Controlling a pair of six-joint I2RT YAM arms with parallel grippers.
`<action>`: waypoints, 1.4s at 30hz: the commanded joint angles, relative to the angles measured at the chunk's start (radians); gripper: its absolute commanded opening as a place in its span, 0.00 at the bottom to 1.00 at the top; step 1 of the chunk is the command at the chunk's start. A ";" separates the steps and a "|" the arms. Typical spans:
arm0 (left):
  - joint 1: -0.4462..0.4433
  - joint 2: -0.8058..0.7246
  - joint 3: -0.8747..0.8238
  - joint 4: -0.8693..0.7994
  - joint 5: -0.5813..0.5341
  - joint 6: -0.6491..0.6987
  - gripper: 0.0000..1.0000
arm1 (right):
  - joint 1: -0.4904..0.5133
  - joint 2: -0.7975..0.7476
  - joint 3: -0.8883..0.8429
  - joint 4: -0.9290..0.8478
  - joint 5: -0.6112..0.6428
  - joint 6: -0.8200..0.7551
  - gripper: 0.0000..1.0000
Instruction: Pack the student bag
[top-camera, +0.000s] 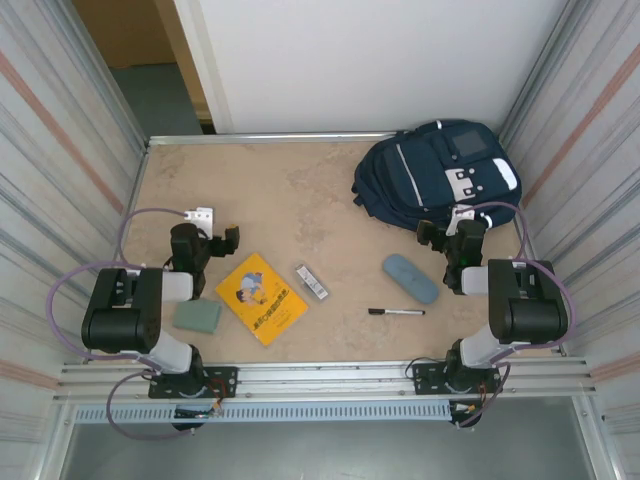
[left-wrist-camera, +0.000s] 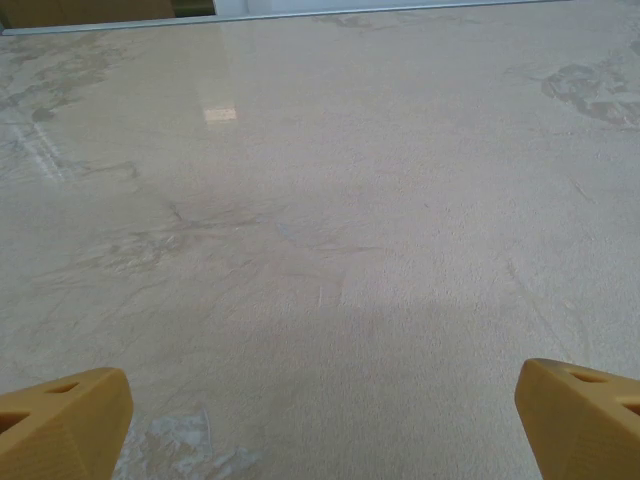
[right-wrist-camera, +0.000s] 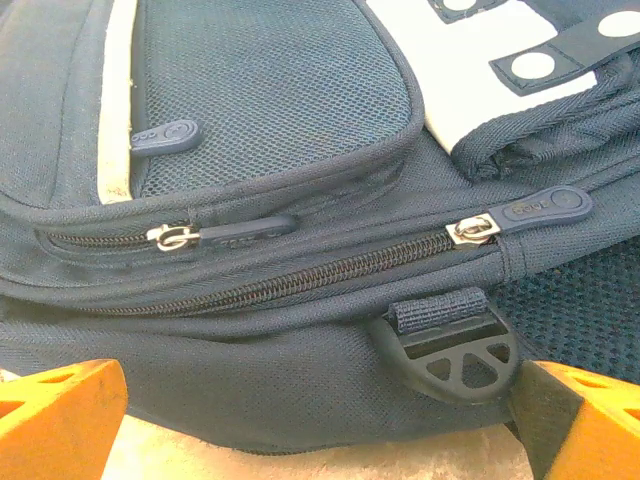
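The left gripper (left-wrist-camera: 320, 425) shows as two yellow-orange fingers (left-wrist-camera: 65, 420) at the bottom corners, standing far apart with nothing between them but bare surface. Ahead of the fingers lies the pale beige, marble-patterned tabletop (left-wrist-camera: 330, 200). Just beside the left-hand finger, on its inner side, is a whitish blotch (left-wrist-camera: 180, 440) in the pattern. Well ahead of the fingers and to the left sits a small bright glare patch (left-wrist-camera: 220, 114), and far ahead to the right a darker grey mottling (left-wrist-camera: 590, 85). Farthest from the fingers, a thin metal rail (left-wrist-camera: 100, 27) borders the tabletop.
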 joint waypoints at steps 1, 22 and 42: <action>-0.002 -0.007 0.019 0.002 -0.017 0.019 0.99 | 0.003 -0.006 0.016 0.011 0.004 -0.027 0.99; -0.002 -0.008 0.019 0.003 -0.018 0.017 0.99 | -0.004 -0.004 0.018 0.009 -0.005 -0.024 0.99; -0.096 -0.178 0.115 -0.293 -0.103 0.079 0.99 | -0.051 -0.244 0.177 -0.450 -0.009 0.091 0.99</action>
